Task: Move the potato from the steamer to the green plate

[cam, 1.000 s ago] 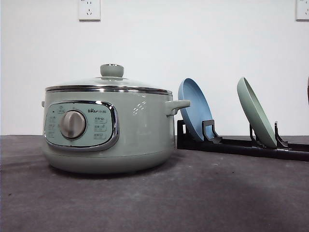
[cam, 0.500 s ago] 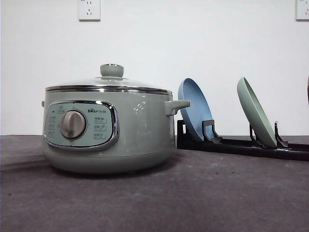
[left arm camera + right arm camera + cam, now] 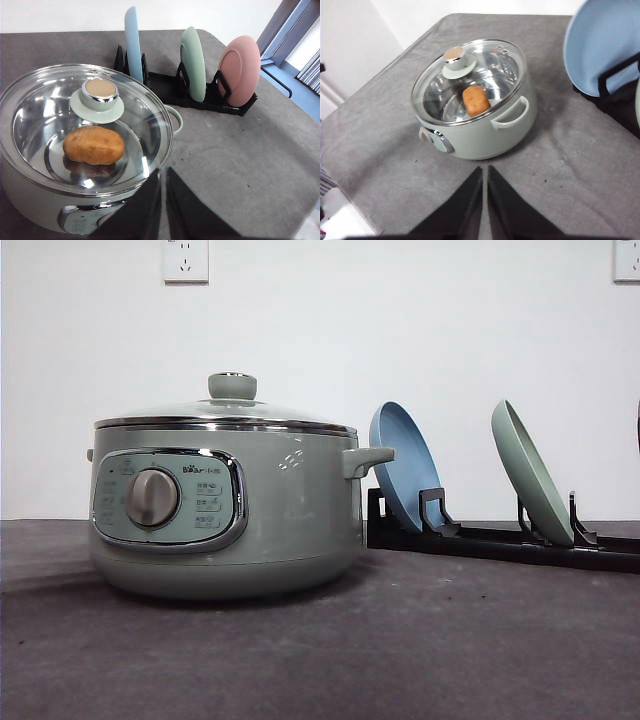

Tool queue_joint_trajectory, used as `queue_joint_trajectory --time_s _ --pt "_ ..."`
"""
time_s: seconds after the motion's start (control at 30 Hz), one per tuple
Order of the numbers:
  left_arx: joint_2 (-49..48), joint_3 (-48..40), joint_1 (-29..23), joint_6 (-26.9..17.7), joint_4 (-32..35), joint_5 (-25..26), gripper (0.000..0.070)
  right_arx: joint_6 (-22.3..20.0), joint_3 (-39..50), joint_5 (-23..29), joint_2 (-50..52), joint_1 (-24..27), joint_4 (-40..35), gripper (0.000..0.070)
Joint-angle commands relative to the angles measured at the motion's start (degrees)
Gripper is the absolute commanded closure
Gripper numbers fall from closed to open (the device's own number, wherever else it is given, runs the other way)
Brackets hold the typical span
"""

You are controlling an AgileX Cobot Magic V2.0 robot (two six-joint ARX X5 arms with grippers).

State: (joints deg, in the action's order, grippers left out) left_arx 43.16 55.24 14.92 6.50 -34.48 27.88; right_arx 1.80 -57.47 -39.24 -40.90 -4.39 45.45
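Left wrist view: potato [image 3: 93, 145] lies on the steel floor inside the steamer [image 3: 30, 200], under the closed glass lid [image 3: 45, 107], so it is blocked from above. Lid knob [image 3: 99, 93] sits just beyond the potato from the left pincer [image 3: 163, 200], which hangs above the bench [image 3: 240, 165] near the pot's rim, fingers almost touching, narrow gap, holding nothing. The potato's long axis runs roughly crosswise to the left pincer's line of approach.

Right wrist view: right pincer [image 3: 484, 200] also nearly closed and empty, held high and well back from the steamer; potato [image 3: 475, 100] looks smaller and farther off. Judgement: left arm is nearer; lid has to come off by the knob first.

Green plate [image 3: 194, 62] stands on edge in the black rack [image 3: 170, 87], between the blue plate [image 3: 132, 42] and pink plate [image 3: 239, 67], beyond the pot; not yet laid flat.
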Motion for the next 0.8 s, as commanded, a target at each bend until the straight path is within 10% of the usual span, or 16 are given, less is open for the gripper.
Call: queue_joint_trajectory --time_s 0.0,0.43,0.57,0.67,0.77 --pt "0.3 1.5 0.3 -1.3 0.6 0.5 0.0675 -1.2 -1.1 0.0 -0.2 -0.4 -0.4 0.0696" --pt "0.3 1.5 0.3 -2.1 -0.2 0.5 0.0656 -1.2 -1.1 4.0 -1.6 -2.2 -2.7 0.0694" --pt "0.3 1.5 0.3 -2.1 -0.2 0.5 0.0459 -1.0 -1.1 5.2 -1.7 -2.7 -2.8 0.0693" --pt "0.3 1.5 0.3 -2.1 -0.2 0.5 0.0244 -1.1 -1.1 5.2 -1.7 -2.7 -3.1 0.0540" --pt "0.3 1.5 0.3 -2.1 -0.1 0.5 0.0120 -1.1 -1.1 5.3 -1.7 -2.7 -3.2 0.0238"
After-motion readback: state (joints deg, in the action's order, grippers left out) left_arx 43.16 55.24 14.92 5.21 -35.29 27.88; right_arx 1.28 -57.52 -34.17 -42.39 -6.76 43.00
